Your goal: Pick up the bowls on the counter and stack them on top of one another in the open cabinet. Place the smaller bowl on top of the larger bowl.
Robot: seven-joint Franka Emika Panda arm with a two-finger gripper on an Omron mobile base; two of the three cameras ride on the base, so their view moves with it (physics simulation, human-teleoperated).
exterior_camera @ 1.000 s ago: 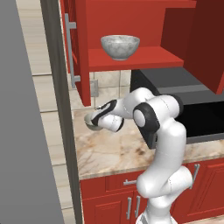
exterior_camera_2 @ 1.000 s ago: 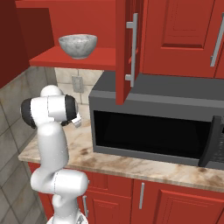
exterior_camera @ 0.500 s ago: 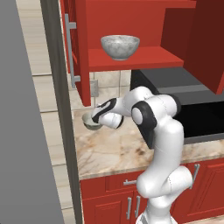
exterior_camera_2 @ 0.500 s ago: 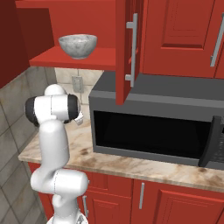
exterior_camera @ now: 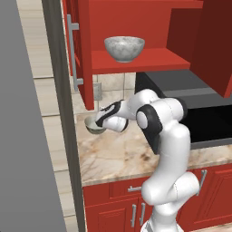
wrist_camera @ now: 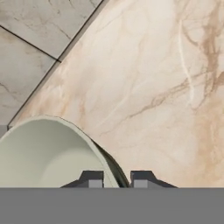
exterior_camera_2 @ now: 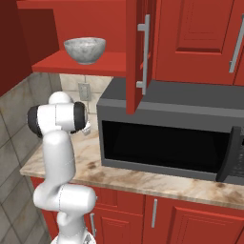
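Observation:
The smaller bowl point(exterior_camera: 92, 126), dull grey-green with a pale inside point(wrist_camera: 43, 157), is at the back left of the counter point(exterior_camera: 113, 156), close to the tiled wall. My gripper point(exterior_camera: 100, 122) reaches it from the right and is shut on its near rim: in the hand view my gripper point(wrist_camera: 116, 178) has one fingertip inside the rim and one outside. The larger bowl point(exterior_camera: 124, 48), white-grey marbled, stands upright on the red shelf of the open cabinet point(exterior_camera: 140, 61). From the right base view it point(exterior_camera_2: 85, 49) sits on that shelf point(exterior_camera_2: 71, 67).
A dark microwave point(exterior_camera_2: 167, 138) fills the counter to the right of the arm. The cabinet's open doors point(exterior_camera: 77, 50) point(exterior_camera_2: 137, 52) hang at both sides of the shelf. A tall grey panel point(exterior_camera: 27, 136) closes off the left. A wall outlet point(exterior_camera_2: 84, 91) is behind the counter.
The jaws have closed on the smaller bowl's rim, and the hand has risen slightly away from the counter. The larger bowl on the shelf has not moved.

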